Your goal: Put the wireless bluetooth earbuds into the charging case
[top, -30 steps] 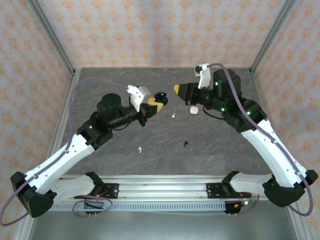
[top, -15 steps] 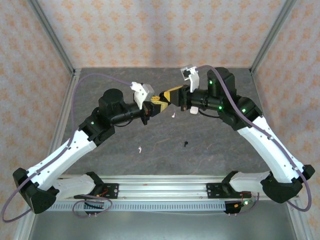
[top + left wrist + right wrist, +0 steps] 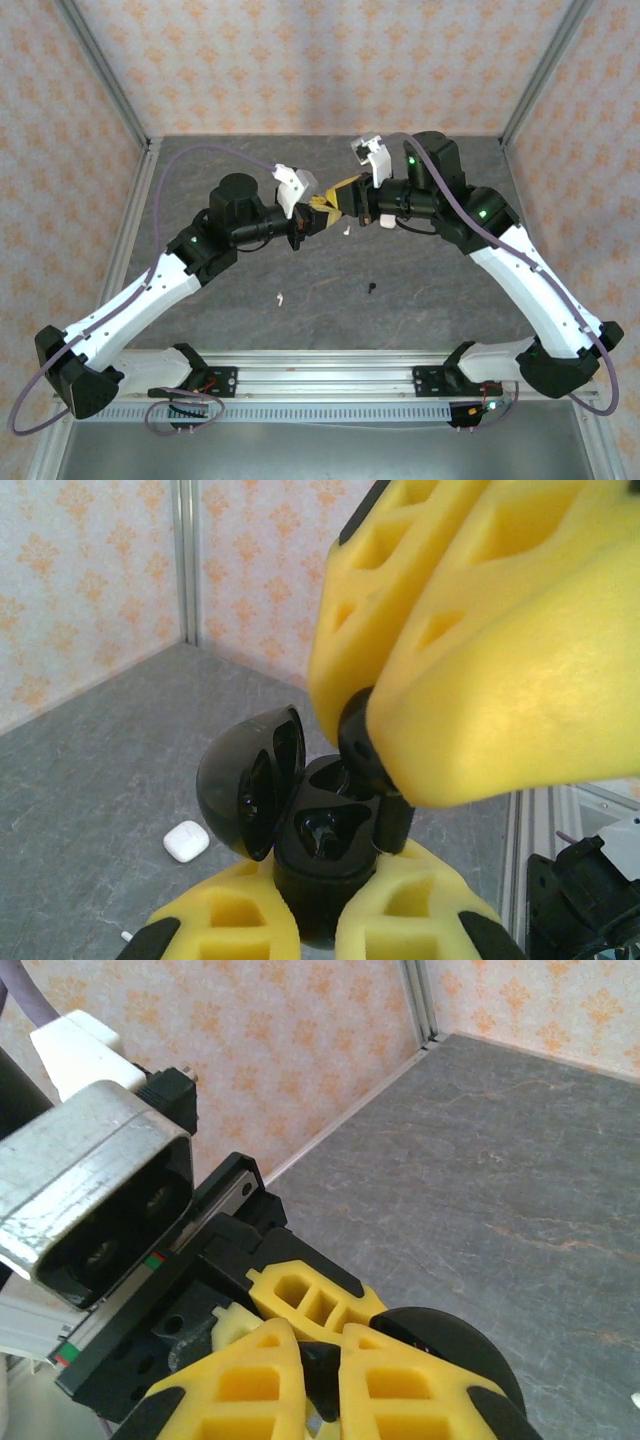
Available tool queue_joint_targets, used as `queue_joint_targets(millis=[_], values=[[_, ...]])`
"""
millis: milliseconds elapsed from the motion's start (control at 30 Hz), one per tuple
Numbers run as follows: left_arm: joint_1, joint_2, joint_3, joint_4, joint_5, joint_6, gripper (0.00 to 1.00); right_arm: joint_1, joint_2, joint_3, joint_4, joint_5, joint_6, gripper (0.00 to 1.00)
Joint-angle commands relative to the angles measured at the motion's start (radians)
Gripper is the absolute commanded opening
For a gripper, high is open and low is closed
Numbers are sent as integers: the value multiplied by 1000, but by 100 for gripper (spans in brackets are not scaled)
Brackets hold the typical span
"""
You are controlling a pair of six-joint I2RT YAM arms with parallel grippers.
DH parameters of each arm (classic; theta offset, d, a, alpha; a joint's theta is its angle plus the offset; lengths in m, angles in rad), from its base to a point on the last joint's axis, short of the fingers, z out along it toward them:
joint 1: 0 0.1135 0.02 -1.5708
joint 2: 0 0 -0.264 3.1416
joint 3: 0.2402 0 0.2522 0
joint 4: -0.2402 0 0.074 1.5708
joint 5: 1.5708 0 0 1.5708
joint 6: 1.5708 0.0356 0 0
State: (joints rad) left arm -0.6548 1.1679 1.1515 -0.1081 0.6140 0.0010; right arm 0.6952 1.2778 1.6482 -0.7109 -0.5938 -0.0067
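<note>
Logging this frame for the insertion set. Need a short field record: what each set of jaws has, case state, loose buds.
left jaws: shut on black charging case
case lid: open, swung back
right jaws: shut on held black earbud, stem down at the case's open well
seated: cannot tell
loose on table: white earbuds; loose black earbud
white case: on table, closed
</note>
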Motion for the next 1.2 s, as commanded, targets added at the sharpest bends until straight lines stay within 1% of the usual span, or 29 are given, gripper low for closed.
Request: queue_joint_targets(millis=[0,400,733,933,1167], values=[[-6,1,38,28,35,3,0,7,-8,16,-16,36,-55,10],[-9,-10,16,60,46,-21,0,6,-13,15,-32,61,-93,10],[-11,-15,23,51,44,-20,0,6,-13,2,-55,15,-92,10],[-11,-24,21,51,35,-19,0,8,-13,-6,-79,-13,-96,13],[-11,-25,24,53,36,-22,0,21,-14,-34,-88,-25,-99,11]])
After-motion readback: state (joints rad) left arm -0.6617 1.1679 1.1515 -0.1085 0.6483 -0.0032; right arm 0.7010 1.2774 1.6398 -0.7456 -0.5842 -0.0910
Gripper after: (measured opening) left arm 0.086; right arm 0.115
